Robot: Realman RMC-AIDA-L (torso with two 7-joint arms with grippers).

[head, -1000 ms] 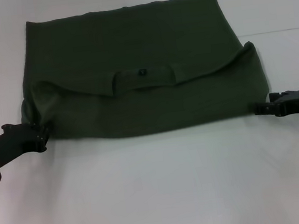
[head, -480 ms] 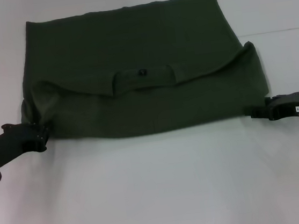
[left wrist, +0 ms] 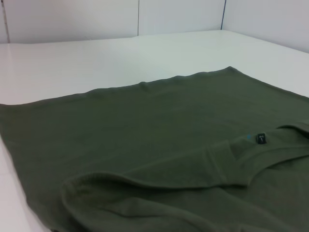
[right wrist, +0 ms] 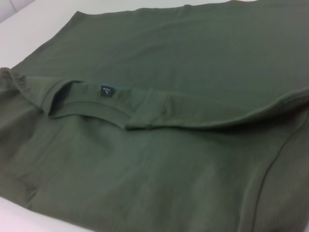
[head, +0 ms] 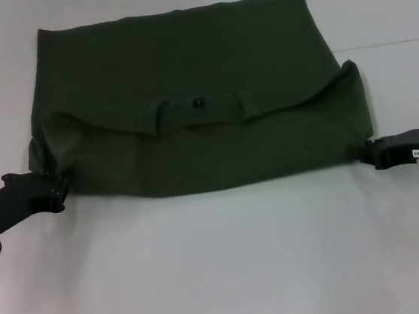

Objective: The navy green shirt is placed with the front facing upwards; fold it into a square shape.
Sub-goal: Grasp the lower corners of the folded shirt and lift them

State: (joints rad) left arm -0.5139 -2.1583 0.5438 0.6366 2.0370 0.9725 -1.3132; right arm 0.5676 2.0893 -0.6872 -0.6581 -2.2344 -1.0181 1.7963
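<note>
We see the dark green shirt point(head: 196, 105) lying at twelve o'clock on the white table point(head: 222, 269), its collar half folded over. The left gripper point(head: 56, 191) touches its corner; the right gripper point(head: 366, 153) sits beside the opposite corner. We cannot tell either's fingers.

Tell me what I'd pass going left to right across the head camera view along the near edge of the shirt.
Left gripper at the shirt's left corner → navy green shirt, folded over with its collar and neck tag mid-width → right gripper at the right corner.
</note>
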